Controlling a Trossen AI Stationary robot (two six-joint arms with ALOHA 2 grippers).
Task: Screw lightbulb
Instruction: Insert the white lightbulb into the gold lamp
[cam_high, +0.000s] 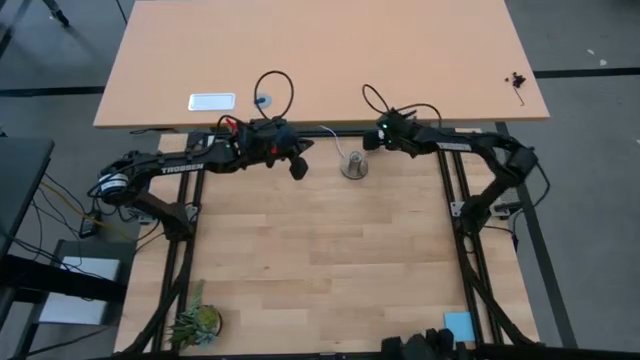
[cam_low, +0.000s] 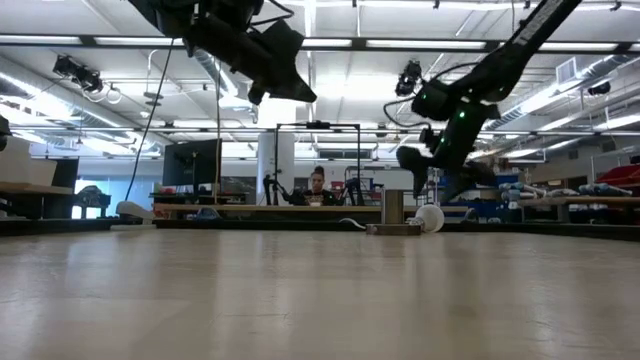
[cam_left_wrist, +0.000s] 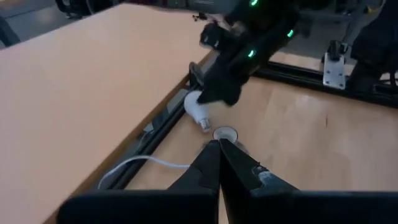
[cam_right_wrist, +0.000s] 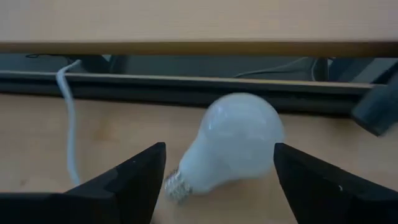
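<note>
Right claw (cam_right_wrist: 217, 180) wide open, above lightbulb (cam_right_wrist: 233, 146)

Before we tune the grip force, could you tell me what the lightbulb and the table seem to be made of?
Lightbulb: matte white frosted globe, glass or plastic, I cannot tell which; its ribbed screw end looks like silvery metal. Table: pale wood or wood-look laminate, judging by the plank grain, with a smooth, slightly glossy finish.

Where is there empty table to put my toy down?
The wide bare wood in the middle of the table, between the socket and the little plant at the near corner. It is crowded along the far edge: the lightbulb lies there below the right gripper's open jaws, beside the white cord and the left gripper.
</note>
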